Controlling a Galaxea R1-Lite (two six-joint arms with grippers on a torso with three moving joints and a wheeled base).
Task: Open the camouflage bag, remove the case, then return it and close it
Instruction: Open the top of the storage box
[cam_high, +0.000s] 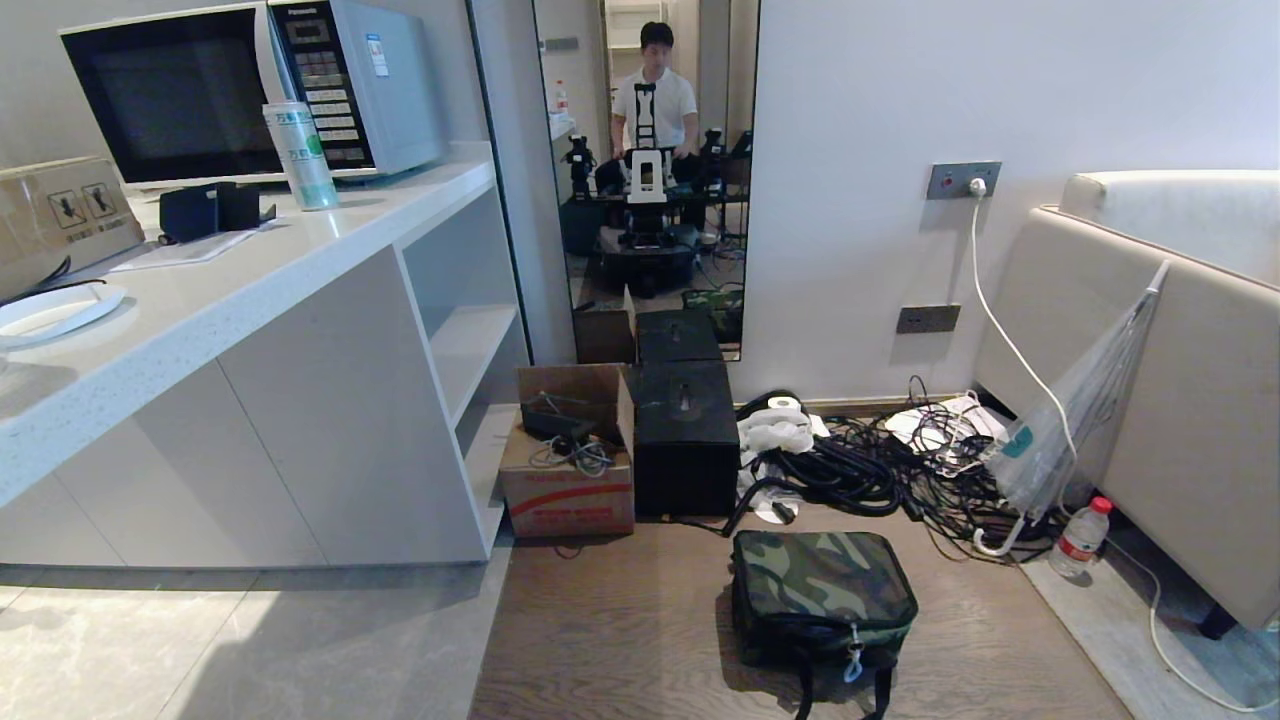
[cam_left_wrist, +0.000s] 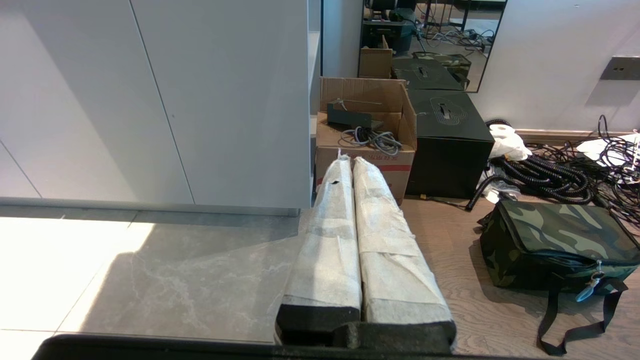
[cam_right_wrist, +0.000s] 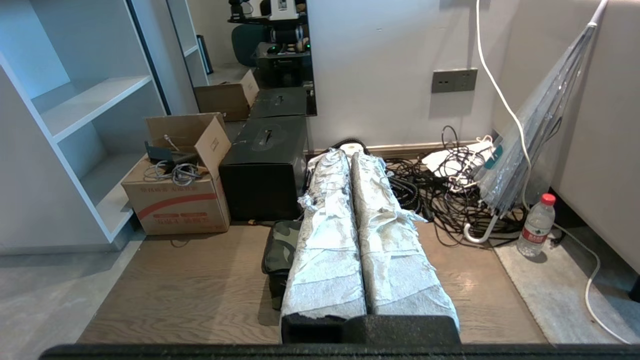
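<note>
The bag (cam_high: 822, 597) lay zipped shut on the wood floor, just in front of the black box (cam_high: 686, 440), with its zip pull (cam_high: 853, 664) hanging at the near face and the strap (cam_left_wrist: 570, 320) trailing loose beside it. The case was not seen; it was presumably inside the bag. A tangle of cables (cam_high: 880, 465) was spread on the floor behind the bag, and an umbrella (cam_high: 1065, 420) and a bottle (cam_high: 1084, 538) stood off to its right.

Neither arm had been brought to the bag. The left gripper (cam_left_wrist: 354, 162) was held well to the left of the bag, its wrapped fingers (cam_left_wrist: 330, 240) pressed together with nothing between them. The right gripper (cam_right_wrist: 350, 157) was held short of the bag, in line with its middle and right part, likewise fully closed and empty.

Several failures could be foreseen. The zip pull was small and dangling, so it could easily be missed or dropped by thick padded fingers. As the bag was soft and unanchored, it could be dragged across the floor rather than unzipped unless it was steadied by the other arm. The loose strap could be snagged during an approach. A reach carried too far past the bag could be caught in the cables or could knock the bottle over.
</note>
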